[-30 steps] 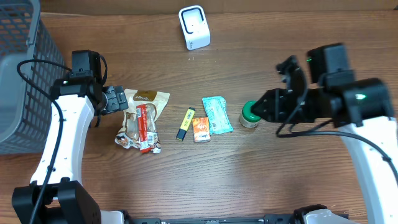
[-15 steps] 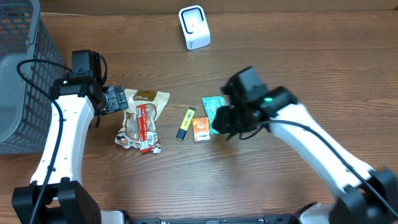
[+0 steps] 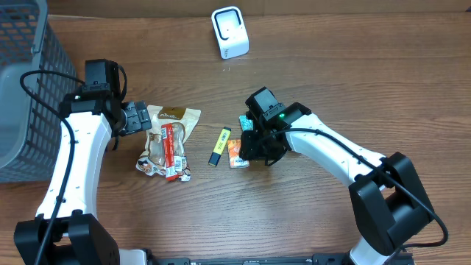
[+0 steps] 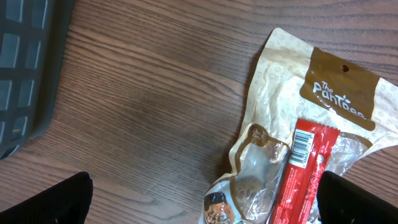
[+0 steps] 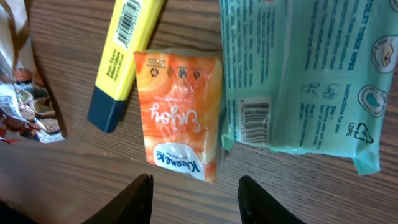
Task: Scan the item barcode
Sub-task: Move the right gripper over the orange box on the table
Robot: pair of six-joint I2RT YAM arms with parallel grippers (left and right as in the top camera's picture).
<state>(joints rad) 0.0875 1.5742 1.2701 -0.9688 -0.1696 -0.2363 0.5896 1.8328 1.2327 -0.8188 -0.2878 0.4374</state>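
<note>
1. We read "Enjoy" on the orange tissue pack point(image 5: 182, 115), on the table.
2. "The Pantree" marks the snack bag point(image 4: 311, 124) near it.
3. A yellow highlighter point(image 5: 121, 56) and a barcoded teal wipes pack point(image 5: 298, 81) flank the orange pack.
4. Our right hand point(image 5: 194, 186) hovers over that pack, half spread, empty.
5. Our left hand point(image 4: 202, 190) gapes wide, empty.

The surface point(image 3: 309, 213) is brown wood grain, smooth with a low sheen. The orange tissue pack point(image 5: 182, 118) is soft plastic film, glossy and lightly creased. Just right of it, the teal wipes pack point(image 5: 305, 74) is thin, crinkled film with a duller finish. Left of the orange pack, the yellow highlighter point(image 5: 121, 50) is hard, smooth plastic. Further left, the snack pouch point(image 4: 323, 81) looks like matt kraft paper with a clear, shiny window. The red bar wrapper point(image 4: 305, 168) lying on it is glossy foil. The basket point(image 3: 29, 37) is grey plastic mesh, and the scanner point(image 3: 229, 32) is smooth white plastic.
</note>
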